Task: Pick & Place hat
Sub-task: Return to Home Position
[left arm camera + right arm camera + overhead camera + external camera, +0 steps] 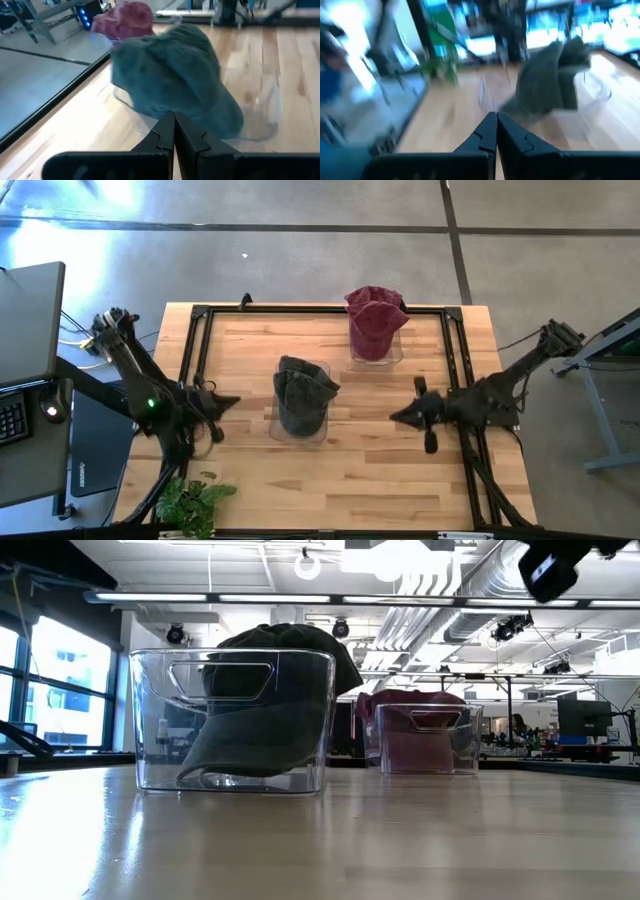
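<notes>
Black cap (303,392) seen stuffed in clear bin (300,434), centre of high view. Crown bulged above rim, so probably not fully seated. Red cap (376,320) parked in second bin (378,360), upper middle. Left claw (230,402) pinched tight, nothing held, left of bin. Right claw (397,416) likewise, right of it. Risk, as judged: bin clipped by arm swung too low, light bin shoved, cap popped out. Springy cap could also rebound out unaided.

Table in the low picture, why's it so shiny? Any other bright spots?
Low view: the ceiling lights bounce off the smooth wooden table and the clear bin around the black cap. High view: a pale glare washes the floor at upper left.
</notes>
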### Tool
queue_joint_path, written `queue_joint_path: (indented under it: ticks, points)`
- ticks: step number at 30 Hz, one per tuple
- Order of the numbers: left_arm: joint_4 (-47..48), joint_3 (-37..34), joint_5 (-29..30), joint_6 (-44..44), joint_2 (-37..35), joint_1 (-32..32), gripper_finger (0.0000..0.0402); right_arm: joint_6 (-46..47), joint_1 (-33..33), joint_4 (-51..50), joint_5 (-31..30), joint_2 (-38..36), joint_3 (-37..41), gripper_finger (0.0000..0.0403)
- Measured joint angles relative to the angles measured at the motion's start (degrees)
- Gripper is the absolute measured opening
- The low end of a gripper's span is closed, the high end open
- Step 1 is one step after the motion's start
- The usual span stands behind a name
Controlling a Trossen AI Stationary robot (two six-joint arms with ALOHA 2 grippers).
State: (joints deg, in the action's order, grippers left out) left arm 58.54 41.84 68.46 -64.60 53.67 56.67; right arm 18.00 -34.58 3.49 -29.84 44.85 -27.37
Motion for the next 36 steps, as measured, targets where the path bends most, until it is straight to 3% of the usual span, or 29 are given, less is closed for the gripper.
queue_joint_path:
  ticks: [4, 12, 17, 21, 31, 36]
  points:
    - [0.1, -5.6, 2.4, 1.7, -13.2, 0.0, 0.0, -2.1, 8.0, 13.3, 7.1, -11.0, 10.6, 0.0002]
    - [-3.0, -12.7, 2.6, 7.8, -41.1, 0.0, 0.0, -1.6, 22.3, 14.8, 23.0, -23.1, 19.5, 0.0002]
    - [-17.7, -16.2, 2.6, 26.5, -52.7, 0.0, 0.0, -2.0, 25.0, 18.0, 25.6, -24.4, 23.1, 0.0001]
    - [-26.1, -18.1, 2.5, 38.8, -53.0, 0.0, 0.0, -2.0, 25.2, 21.0, 26.9, -24.3, 25.1, 0.0003]
    - [-32.6, -22.4, -0.8, 41.2, -53.3, -0.1, 0.0, -1.6, 25.2, 25.0, 26.9, -24.3, 26.4, 0.0004]
    - [-46.2, -27.2, -5.4, 49.4, -53.3, -0.1, 0.0, -1.6, 25.2, 25.0, 27.5, -24.3, 26.4, 0.0001]
